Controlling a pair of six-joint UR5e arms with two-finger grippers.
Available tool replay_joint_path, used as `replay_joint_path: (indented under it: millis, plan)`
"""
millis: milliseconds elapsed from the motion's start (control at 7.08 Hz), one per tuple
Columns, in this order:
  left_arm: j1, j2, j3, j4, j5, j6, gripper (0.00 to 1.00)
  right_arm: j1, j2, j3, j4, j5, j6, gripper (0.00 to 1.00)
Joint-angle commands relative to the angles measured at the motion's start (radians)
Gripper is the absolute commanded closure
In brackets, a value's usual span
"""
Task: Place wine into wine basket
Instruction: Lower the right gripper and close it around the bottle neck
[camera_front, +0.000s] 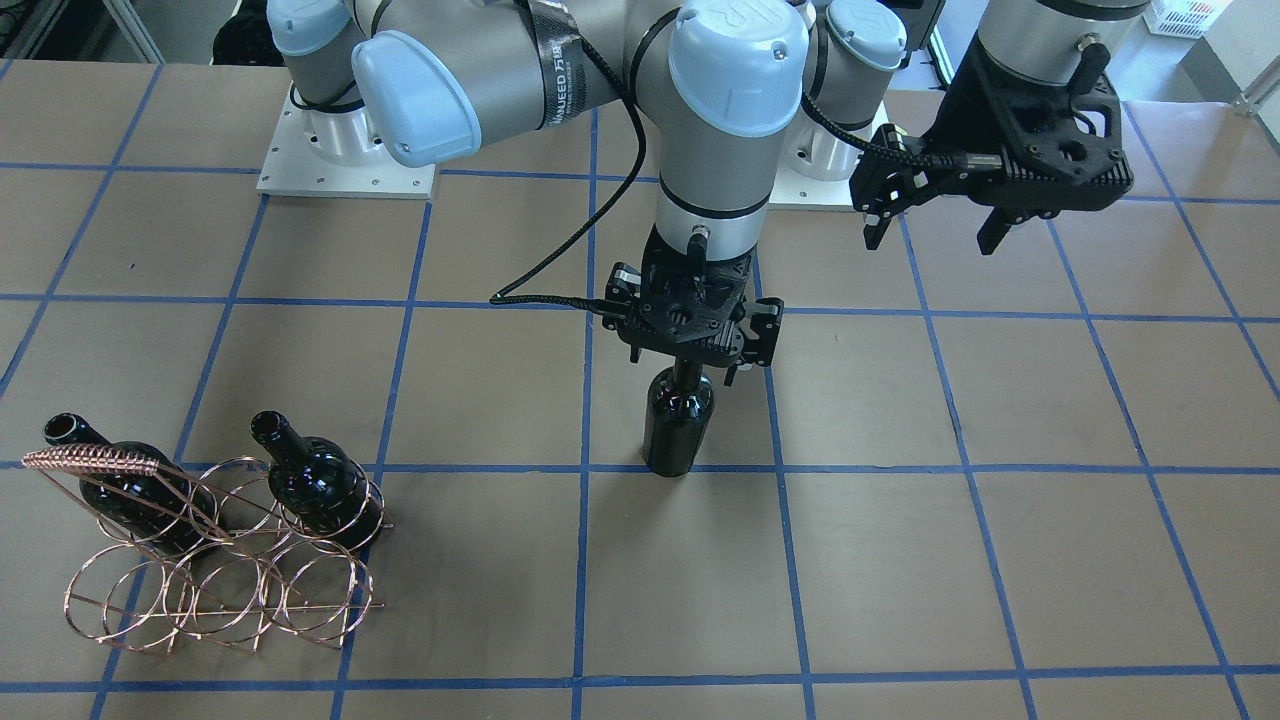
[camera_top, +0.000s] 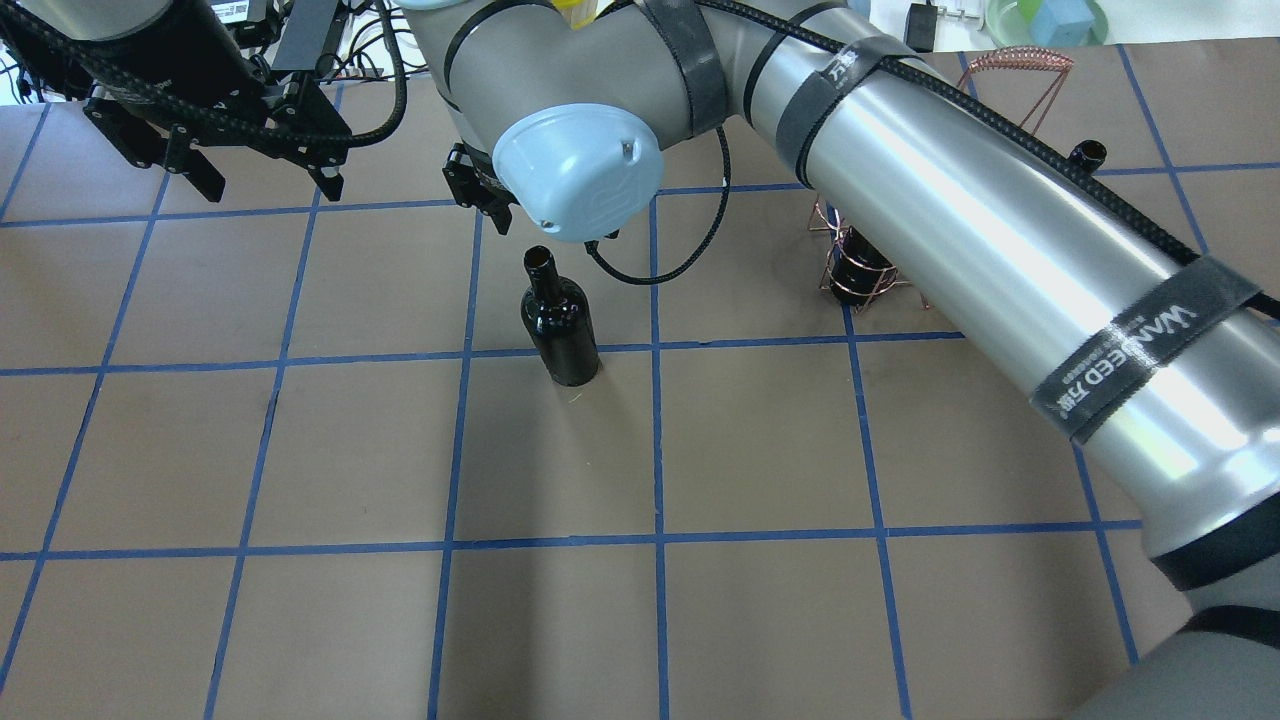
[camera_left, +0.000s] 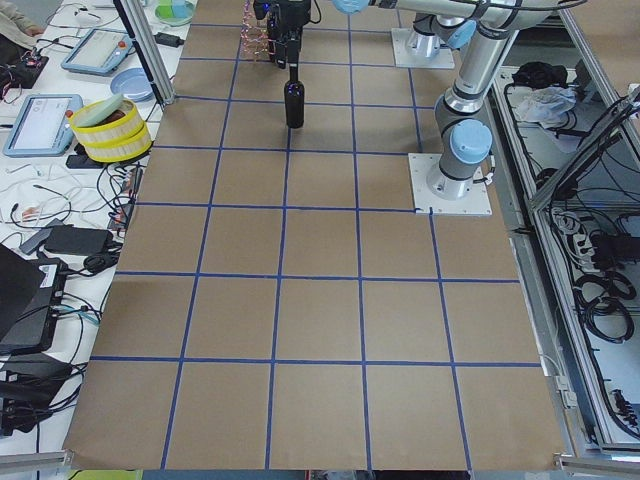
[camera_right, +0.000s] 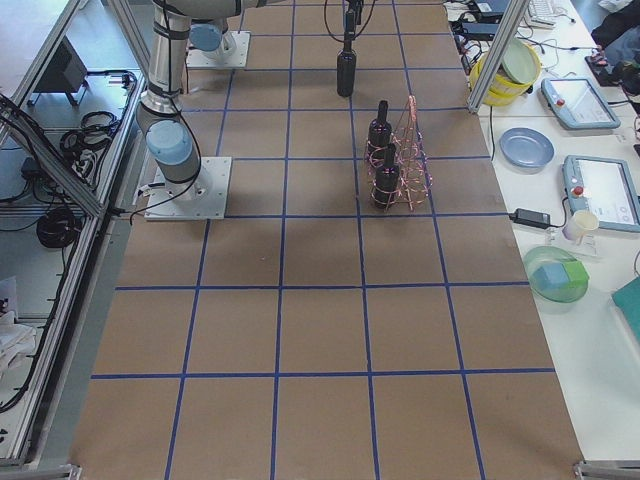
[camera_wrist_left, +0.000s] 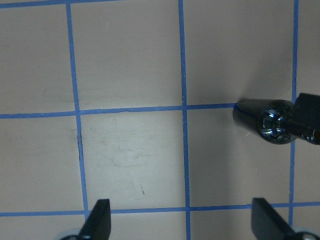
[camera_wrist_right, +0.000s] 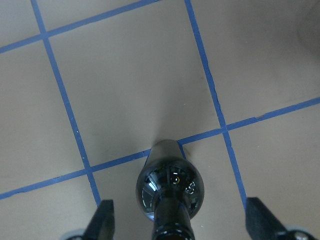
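The right gripper (camera_front: 690, 360) hangs directly over the wine (camera_front: 677, 425), which stands upright on the table (camera_front: 950, 560) with its base on a blue tape line (camera_front: 900, 468). The gripper's fingers (camera_wrist_right: 102, 221) are spread wide, one on each side of the bottle's neck, with clear gaps to the glass, so nothing is gripped. Whether the tips reach below the bottle's mouth cannot be told.

The left gripper (camera_front: 931, 238) hovers off to one side of the right gripper and nearer the robot's base. Its fingers are also apart, with only bare table beneath them.

The wine basket (camera_front: 215, 590) sits well away from both grippers, on the side of the right gripper away from the left one. Two other bottles (camera_front: 318, 485) lie tilted in its rings, with their necks angled upward.
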Motion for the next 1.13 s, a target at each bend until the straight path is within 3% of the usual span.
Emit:
replay_joint_path:
  millis: [0, 424, 989]
  plan:
    - [-0.001, 0.007, -0.003, 0.000, 0.002, 0.000, 0.00, 0.014, 0.000, 0.027, 0.001, 0.002, -0.003, 0.21]
    - [-0.001, 0.014, -0.006, 0.000, 0.005, 0.000, 0.00, 0.017, 0.000, 0.043, -0.003, 0.005, -0.002, 0.37]
    - [-0.003, 0.017, -0.006, 0.000, 0.005, 0.000, 0.00, 0.017, -0.002, 0.043, -0.028, 0.029, -0.009, 0.80]
